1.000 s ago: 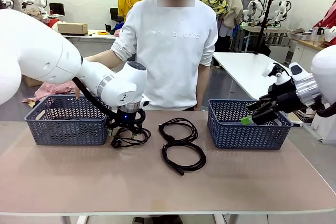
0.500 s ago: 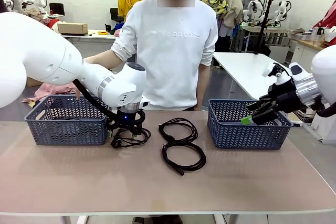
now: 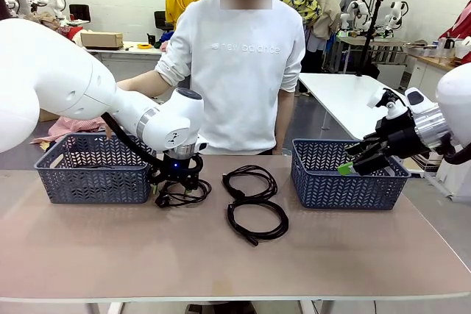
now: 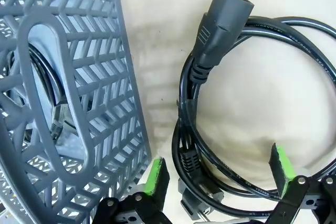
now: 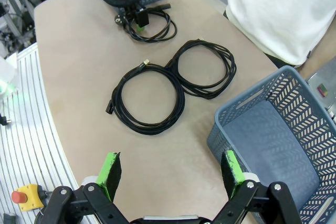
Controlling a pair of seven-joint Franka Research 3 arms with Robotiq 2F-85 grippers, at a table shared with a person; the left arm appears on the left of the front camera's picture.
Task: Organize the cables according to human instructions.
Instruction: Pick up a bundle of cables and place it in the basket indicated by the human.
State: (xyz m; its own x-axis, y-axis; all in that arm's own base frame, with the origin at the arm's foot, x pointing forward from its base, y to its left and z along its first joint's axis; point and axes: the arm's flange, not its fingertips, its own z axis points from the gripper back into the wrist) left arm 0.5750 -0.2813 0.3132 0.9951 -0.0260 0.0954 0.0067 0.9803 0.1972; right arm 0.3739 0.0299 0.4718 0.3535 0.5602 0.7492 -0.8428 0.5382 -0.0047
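Fingers (image 4: 156,178) of the left gripper (image 4: 218,169) stand spread over a coiled black power cord (image 4: 210,51) beside a blue-grey lattice plastic basket (image 4: 79,103); right gripper (image 5: 170,167) fingers spread, empty.

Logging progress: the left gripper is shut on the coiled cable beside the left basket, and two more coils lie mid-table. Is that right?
Not shut: the left wrist view shows the left gripper open, its pads spread either side of the coiled cable beside the left basket. The far coil and the near coil do lie mid-table.
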